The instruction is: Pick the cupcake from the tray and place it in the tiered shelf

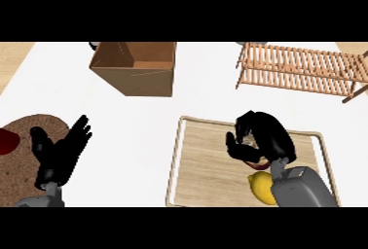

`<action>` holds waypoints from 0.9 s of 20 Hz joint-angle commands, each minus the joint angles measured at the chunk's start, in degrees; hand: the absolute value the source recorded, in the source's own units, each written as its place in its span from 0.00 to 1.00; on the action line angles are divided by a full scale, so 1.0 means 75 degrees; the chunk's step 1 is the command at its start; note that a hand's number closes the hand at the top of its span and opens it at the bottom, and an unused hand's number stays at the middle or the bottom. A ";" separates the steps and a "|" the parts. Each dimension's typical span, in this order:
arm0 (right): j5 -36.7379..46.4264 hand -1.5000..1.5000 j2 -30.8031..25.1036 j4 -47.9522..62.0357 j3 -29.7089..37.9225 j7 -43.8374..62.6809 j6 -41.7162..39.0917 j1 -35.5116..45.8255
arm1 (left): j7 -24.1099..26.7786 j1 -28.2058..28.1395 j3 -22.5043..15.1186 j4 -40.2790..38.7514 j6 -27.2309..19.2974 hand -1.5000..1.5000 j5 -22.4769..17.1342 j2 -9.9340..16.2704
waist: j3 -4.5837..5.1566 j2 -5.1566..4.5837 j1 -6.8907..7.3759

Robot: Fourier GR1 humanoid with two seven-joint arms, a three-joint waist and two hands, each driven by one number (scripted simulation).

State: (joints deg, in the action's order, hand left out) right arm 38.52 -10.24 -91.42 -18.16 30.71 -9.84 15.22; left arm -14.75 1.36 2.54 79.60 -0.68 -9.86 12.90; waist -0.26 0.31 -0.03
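My right hand (260, 136) hangs over the wooden tray (208, 170), fingers and thumb curled round the cupcake. Only a dark red-brown sliver of the cupcake (260, 164) under the palm and some of its pale top between thumb and fingers show; the rest is hidden. The tiered shelf (302, 70), made of light wooden slats, stands at the back right, well beyond the tray. Over at the left my left hand (61, 151) rests open, fingers up, above a round brown mat (22, 160).
A yellow lemon-like fruit (262, 188) lies on the tray right beside my right forearm. A brown cardboard box (137, 68) stands at the back, left of centre. A red object (6, 141) peeks in at the left edge on the mat.
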 commanded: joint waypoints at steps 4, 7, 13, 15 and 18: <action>0.0221 1.00 -0.0233 -0.2744 0.0304 0.0869 -0.0106 -0.0031 | -0.0027 -0.0479 -0.0142 0.0110 -0.0202 0.50 0.0168 -0.0272 | 0.0039 0.0025 -0.0101; 0.0385 1.00 -0.0171 -0.3671 0.0691 0.1931 -0.0364 0.0673 | -0.0164 0.0007 0.0073 -0.0358 -0.0145 0.50 0.0099 -0.0105 | 0.0048 0.0016 -0.0174; -0.0798 1.00 -0.0766 -0.4604 0.2362 0.3797 -0.2241 0.2600 | -0.0528 -0.0071 0.0133 0.0139 0.0008 0.50 -0.0060 0.0019 | 0.0044 0.0003 -0.0033; -0.1091 1.00 -0.1112 -0.4203 0.3072 0.3799 -0.2323 0.3106 | -0.0356 -0.0046 -0.0332 0.0076 -0.0413 0.50 0.0418 -0.0479 | 0.0042 -0.0010 -0.0032; -0.1433 1.00 -0.1531 -0.3386 0.3635 0.3842 -0.2500 0.4012 | -0.0176 0.0360 0.0105 -0.0556 -0.0047 0.50 0.0217 -0.0088 | 0.0044 -0.0031 -0.0028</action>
State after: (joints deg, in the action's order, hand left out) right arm 31.67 -18.06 -119.73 2.83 54.14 -23.32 38.01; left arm -16.59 2.35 3.23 79.05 -0.98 -9.18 12.43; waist -0.13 0.38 -0.20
